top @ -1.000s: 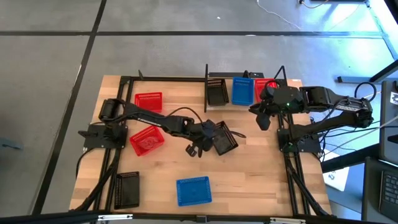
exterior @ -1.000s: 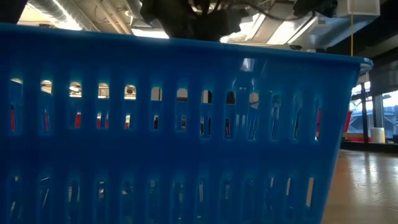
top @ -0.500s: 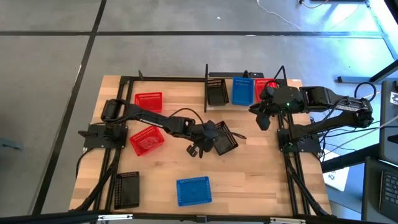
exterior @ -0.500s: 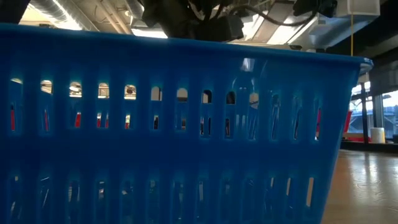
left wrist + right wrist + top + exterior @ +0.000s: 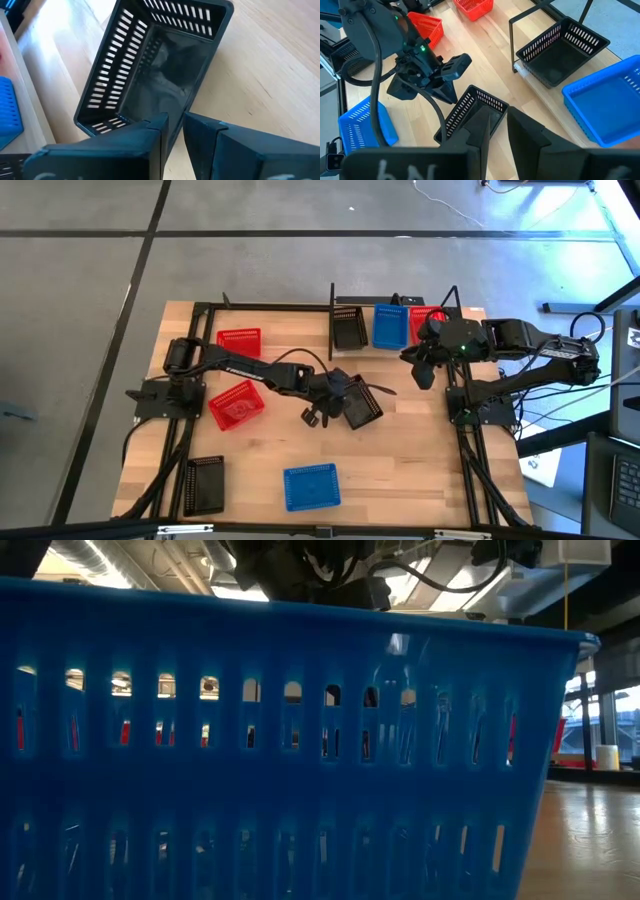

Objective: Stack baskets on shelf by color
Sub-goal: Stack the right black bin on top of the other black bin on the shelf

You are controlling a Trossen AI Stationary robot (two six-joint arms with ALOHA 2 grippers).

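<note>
A black basket [image 5: 364, 406] is near the table's middle, with my left gripper [image 5: 348, 400] just above it, slightly open and not holding it; it fills the left wrist view [image 5: 160, 65], its open side facing the camera. The shelf [image 5: 333, 305] at the far edge holds a black basket [image 5: 350, 328], a blue basket [image 5: 390, 326] and a red basket [image 5: 424, 320] side by side. My right gripper [image 5: 425, 375] hangs in the air just in front of the shelf's right end, open by a narrow gap, with nothing in it. My left gripper is lined up with one long side wall of the black basket at its rim [image 5: 172, 120], one finger [image 5: 150, 135] towards the inside of the basket and one [image 5: 215, 137] towards the outside. The fingers slant down from the table's left. The basket lies flat on the table below them.
Loose on the table lie two red baskets [image 5: 238, 342] [image 5: 237, 405] at the left, a black basket [image 5: 205, 483] at the near left and a blue basket [image 5: 311, 486] at the near edge. That blue basket [image 5: 300, 760] blocks nearly the whole low view.
</note>
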